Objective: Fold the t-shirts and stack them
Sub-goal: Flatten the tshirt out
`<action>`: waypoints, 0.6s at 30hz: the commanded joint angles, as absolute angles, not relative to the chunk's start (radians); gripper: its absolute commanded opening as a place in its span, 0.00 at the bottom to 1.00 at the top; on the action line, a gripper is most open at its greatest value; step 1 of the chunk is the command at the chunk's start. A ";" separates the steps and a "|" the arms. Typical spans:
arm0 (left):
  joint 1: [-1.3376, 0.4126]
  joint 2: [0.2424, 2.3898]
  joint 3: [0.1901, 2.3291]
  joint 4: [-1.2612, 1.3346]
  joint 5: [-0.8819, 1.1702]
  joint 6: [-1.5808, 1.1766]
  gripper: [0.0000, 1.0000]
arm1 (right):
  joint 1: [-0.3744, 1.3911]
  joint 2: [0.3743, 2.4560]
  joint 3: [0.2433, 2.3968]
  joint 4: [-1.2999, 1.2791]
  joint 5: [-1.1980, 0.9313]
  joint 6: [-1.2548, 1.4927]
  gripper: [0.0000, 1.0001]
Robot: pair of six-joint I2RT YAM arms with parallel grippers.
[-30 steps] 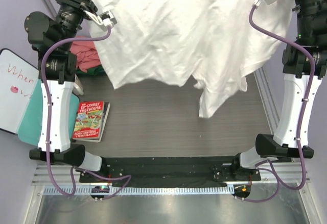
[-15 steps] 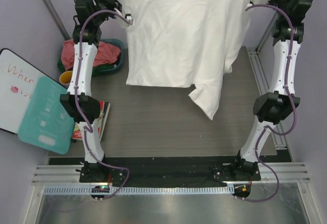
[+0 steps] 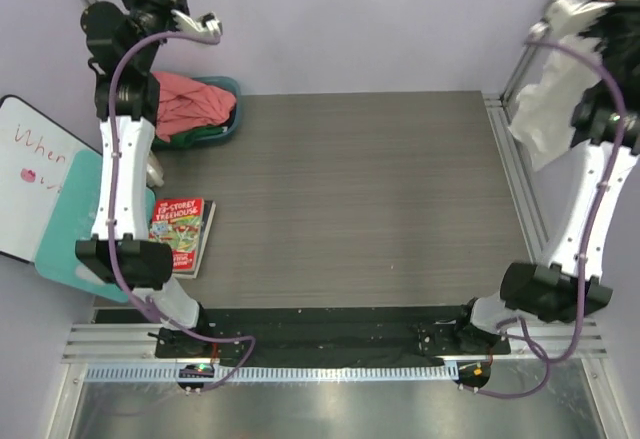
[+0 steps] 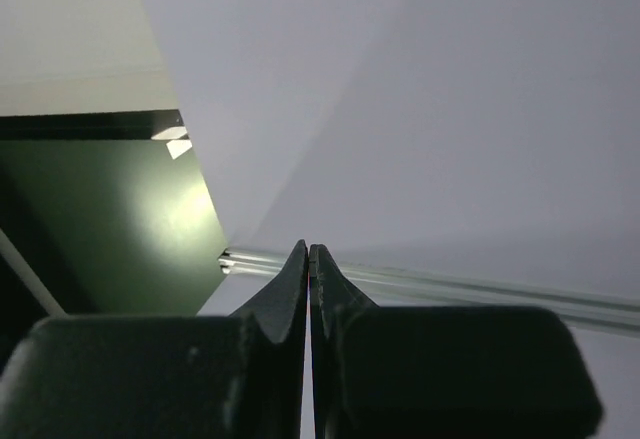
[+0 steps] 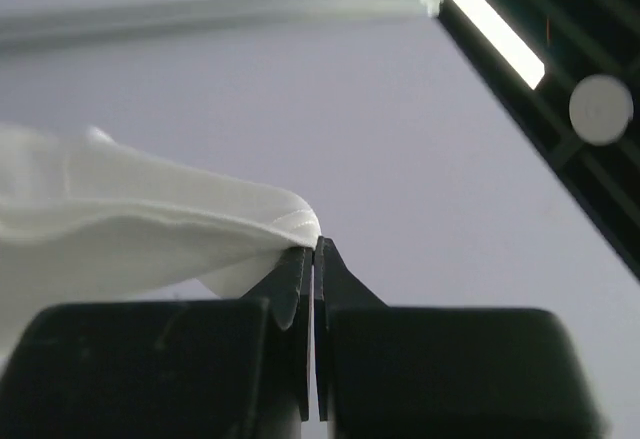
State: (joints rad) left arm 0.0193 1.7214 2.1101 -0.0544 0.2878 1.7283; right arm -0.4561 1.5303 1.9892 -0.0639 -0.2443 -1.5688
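The white t-shirt hangs bunched in the air at the far right, off the table's right edge. My right gripper is shut on its stitched hem, and the cloth trails off to the left in the right wrist view. High at the back left, my left gripper is shut with nothing in it; its wrist view shows the closed tips against a bare wall. The salmon-pink t-shirt lies crumpled in the teal basin, with a strip of dark green t-shirt under it.
A paperback book lies at the table's left edge. Beside it are a whiteboard and a teal board. A metal rail runs along the table's right side.
The white shirt was stretched wide between both grippers. The left gripper is now empty, and the shirt has swung right to hang bunched from the right gripper. Both arms have come down.
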 commanded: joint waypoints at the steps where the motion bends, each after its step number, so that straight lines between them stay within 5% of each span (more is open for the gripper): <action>1: -0.047 1.631 1.873 0.034 0.269 1.590 0.00 | -0.299 1.433 1.711 -0.011 -0.230 -1.606 0.01; 10: -0.143 1.506 1.517 0.043 0.181 1.332 0.00 | -0.057 1.661 1.917 0.139 -0.112 -1.508 0.01; 18: -0.173 1.422 1.344 0.002 0.167 1.140 0.00 | 0.078 1.940 2.501 0.187 -0.095 -1.394 0.01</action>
